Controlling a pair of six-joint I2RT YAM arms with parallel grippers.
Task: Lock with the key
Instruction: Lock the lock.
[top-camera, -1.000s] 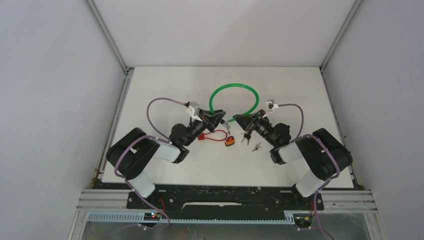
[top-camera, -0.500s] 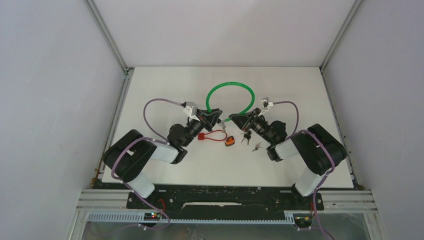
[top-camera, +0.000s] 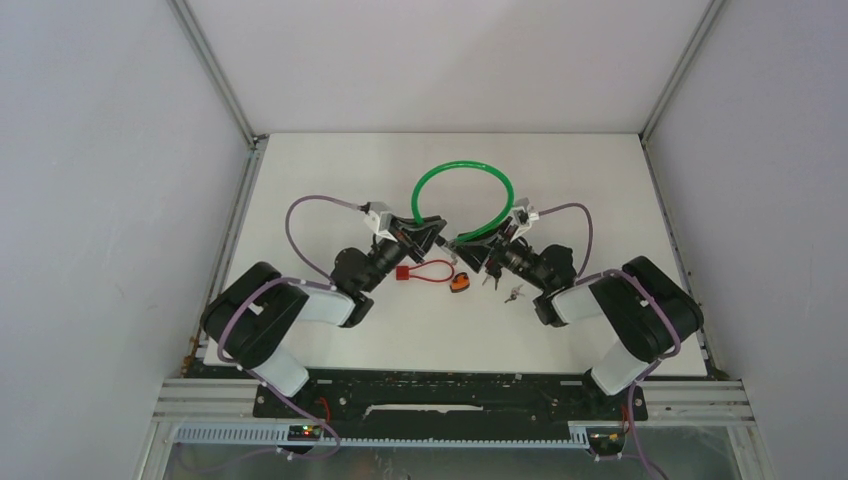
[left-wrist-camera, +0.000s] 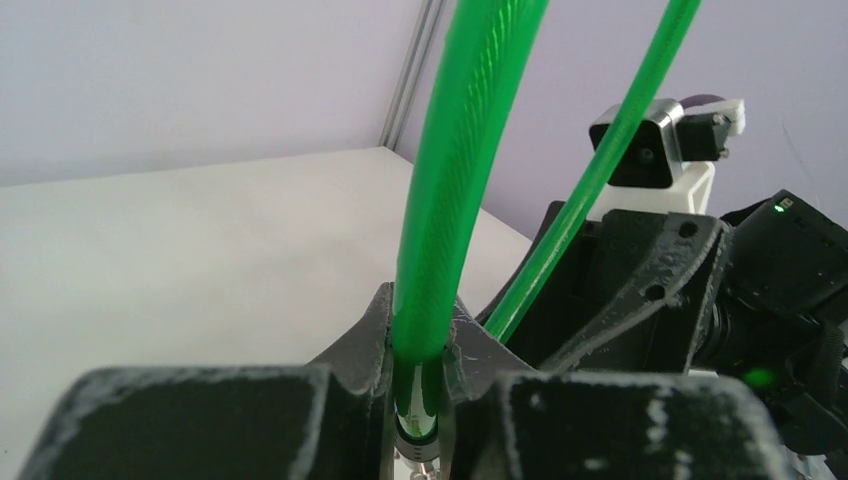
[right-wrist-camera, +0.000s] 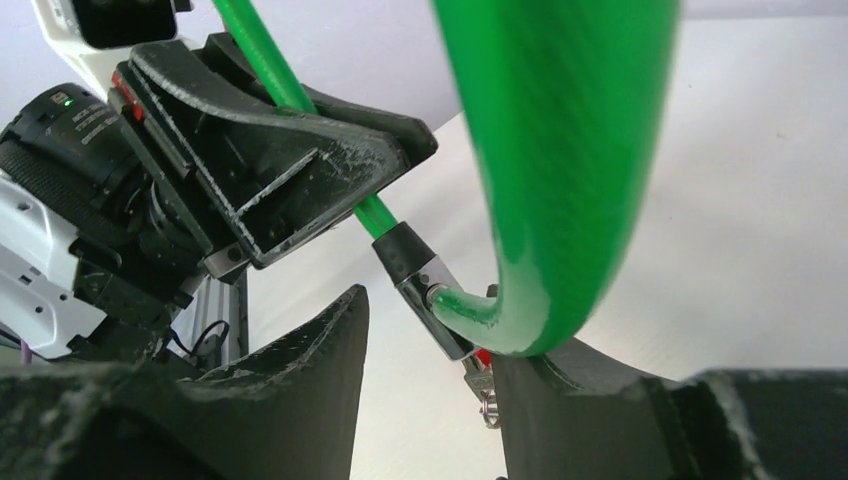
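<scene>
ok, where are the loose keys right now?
Top view: the keys lie on the table, right of centre, just right of the orange piece and on the near side of the right gripper.

Robotics lab test cell. White desk (top-camera: 330, 165) walled by plain pale panels (top-camera: 100, 200) on aluminium framing (top-camera: 218, 75) beyond and either side of left end effector (top-camera: 435, 236) and right end effector (top-camera: 472, 248); black base plate (top-camera: 450, 398) and slotted cable duct (top-camera: 400, 437) behind them.
</scene>
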